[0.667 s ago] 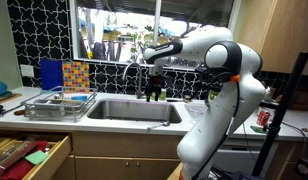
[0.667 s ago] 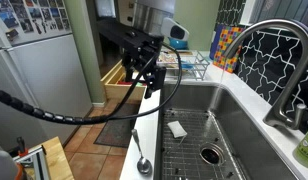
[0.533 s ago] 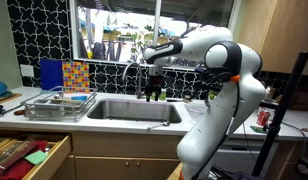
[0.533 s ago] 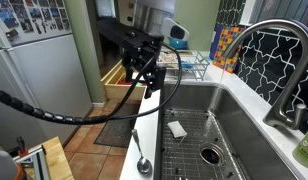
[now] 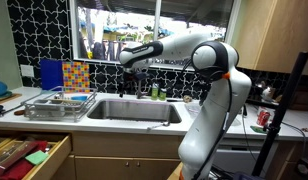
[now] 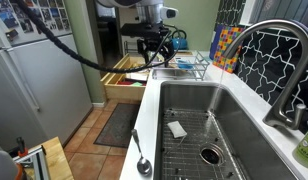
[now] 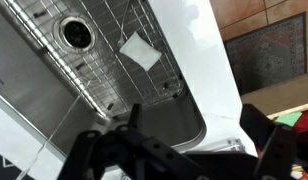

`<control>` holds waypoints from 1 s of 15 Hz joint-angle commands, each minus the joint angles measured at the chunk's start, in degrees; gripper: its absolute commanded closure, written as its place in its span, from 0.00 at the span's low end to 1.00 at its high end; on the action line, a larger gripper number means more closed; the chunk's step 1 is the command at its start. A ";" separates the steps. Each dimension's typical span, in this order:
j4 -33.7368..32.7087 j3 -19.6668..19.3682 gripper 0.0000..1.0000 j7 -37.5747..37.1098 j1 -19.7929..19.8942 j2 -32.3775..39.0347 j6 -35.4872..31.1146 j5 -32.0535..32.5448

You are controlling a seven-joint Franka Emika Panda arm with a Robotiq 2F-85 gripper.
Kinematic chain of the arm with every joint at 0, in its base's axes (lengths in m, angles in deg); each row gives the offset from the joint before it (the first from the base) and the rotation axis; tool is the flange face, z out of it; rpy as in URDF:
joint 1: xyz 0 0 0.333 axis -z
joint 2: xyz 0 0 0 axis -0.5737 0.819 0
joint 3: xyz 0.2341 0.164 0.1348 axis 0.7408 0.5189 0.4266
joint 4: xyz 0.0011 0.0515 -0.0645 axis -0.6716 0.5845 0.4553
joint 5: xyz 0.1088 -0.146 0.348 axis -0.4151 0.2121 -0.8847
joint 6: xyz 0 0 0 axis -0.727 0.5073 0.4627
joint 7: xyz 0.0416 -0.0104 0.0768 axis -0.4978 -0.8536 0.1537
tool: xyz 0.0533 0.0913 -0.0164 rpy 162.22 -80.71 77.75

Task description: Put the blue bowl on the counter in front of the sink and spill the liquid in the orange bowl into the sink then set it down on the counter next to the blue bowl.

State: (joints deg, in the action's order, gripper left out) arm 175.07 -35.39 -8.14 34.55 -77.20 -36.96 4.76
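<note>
Gripper point(image 6: 154, 52) is poised over the sink's point(image 6: 234, 105) far end, just before one wire rack point(image 6: 186, 66). Jaws are spread wide, with nothing seen between them. One sink is set lengthwise along the counter point(image 6: 147, 115), and one faucet point(image 6: 279, 55) is mounted at its back. One grid point(image 6: 194, 150), one white scrap point(image 6: 176, 129) and one drain point(image 6: 210, 155) are noted inside. One spoon point(image 6: 141, 163) is laid along the front strip. One blue bowl can be made out in the wire rack.
</note>
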 commanded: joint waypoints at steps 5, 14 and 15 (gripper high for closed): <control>-21.42 5.21 0.00 -2.06 -0.96 22.87 -16.24 2.87; -27.76 7.12 0.00 -1.55 -0.19 28.60 -16.17 1.17; -27.89 7.12 0.00 -1.55 -0.18 28.60 -16.17 1.14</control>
State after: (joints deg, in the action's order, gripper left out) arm 147.33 -29.29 -9.37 33.50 -48.63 -53.31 5.43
